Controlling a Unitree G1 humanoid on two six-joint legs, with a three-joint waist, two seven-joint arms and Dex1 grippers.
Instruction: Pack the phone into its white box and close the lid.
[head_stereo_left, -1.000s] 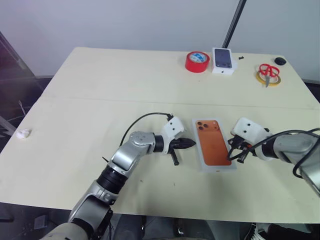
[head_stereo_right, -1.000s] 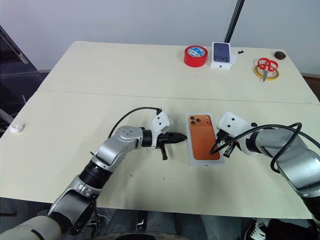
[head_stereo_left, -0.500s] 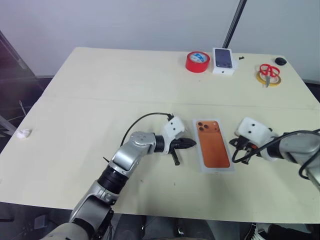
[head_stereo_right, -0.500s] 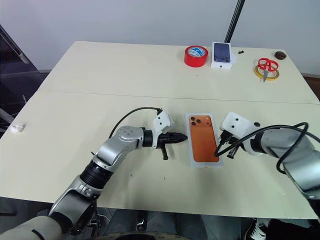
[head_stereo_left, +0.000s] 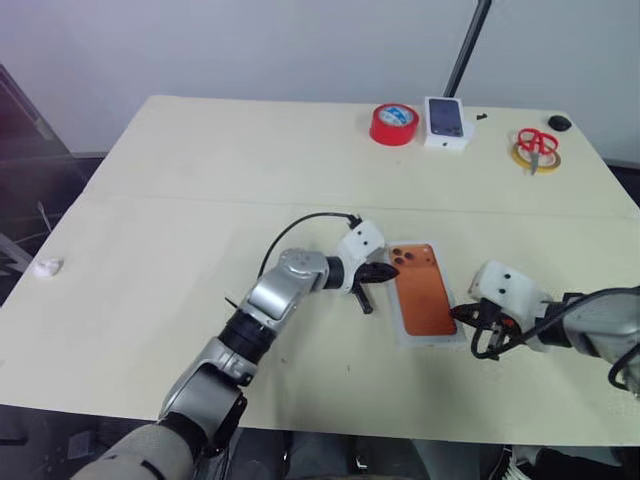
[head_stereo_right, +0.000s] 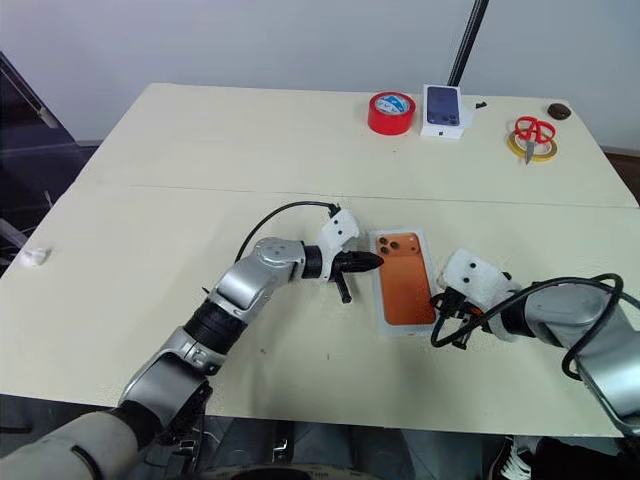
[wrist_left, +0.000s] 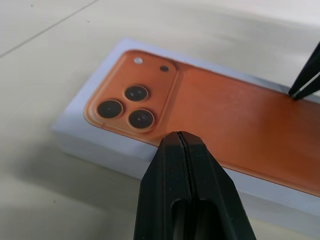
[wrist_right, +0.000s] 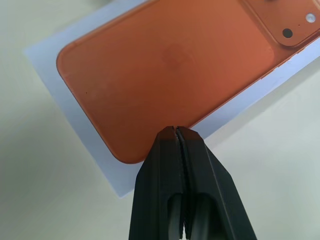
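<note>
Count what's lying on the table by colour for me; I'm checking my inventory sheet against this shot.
Orange and white: 1, the lid
Red: 2, tape roll and scissors
White: 2, small phone box and crumpled scrap
Yellow: 1, tape ring under the scissors
Black: 1, small round object
Total: 7

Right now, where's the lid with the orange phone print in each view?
Left eye view: lid lies right of centre, between the left claw and right claw.
Right eye view: lid just right of centre.
Left wrist view: lid across the middle.
Right wrist view: lid in the upper half.
Shared landmark: printed three-lens camera square.
</note>
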